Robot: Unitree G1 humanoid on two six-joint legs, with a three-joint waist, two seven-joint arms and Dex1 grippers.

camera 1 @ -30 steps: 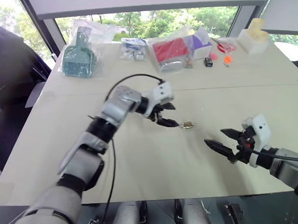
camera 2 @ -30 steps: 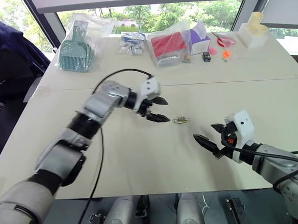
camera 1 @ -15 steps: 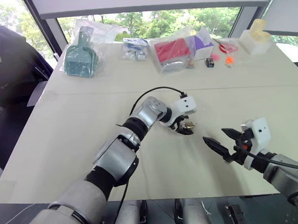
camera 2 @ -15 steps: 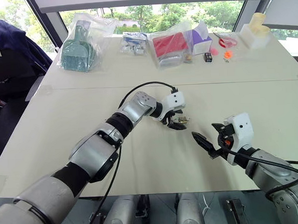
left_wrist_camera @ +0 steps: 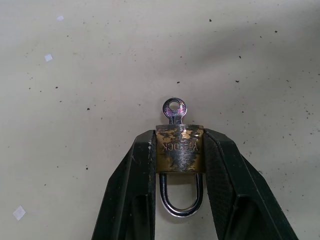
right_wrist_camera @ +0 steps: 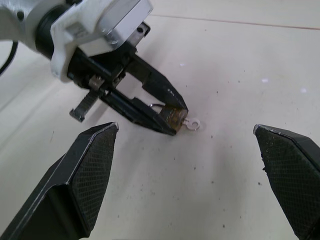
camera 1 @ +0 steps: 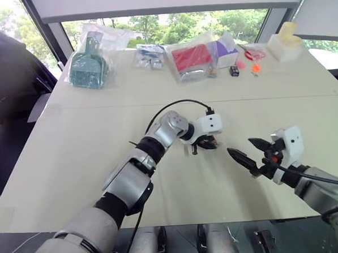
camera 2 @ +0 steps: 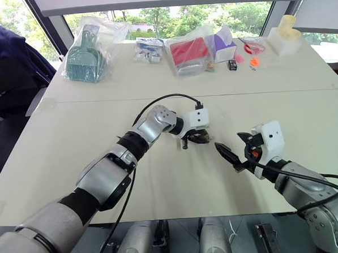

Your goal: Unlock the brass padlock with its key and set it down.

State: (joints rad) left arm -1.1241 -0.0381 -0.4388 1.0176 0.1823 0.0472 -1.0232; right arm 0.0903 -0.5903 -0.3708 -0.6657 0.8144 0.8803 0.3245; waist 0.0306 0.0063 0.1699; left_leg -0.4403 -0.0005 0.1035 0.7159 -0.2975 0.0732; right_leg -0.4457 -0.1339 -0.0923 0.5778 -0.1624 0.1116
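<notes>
Left fingers (left_wrist_camera: pixel 227 185) pinch brass padlock (left_wrist_camera: pixel 179 148) — keyed.

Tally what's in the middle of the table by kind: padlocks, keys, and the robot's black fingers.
brass padlock: 1
key, in the padlock: 1
left fingers, black, shut on the padlock: 2
right fingers, black, spread open: 2
Total: 6
</notes>
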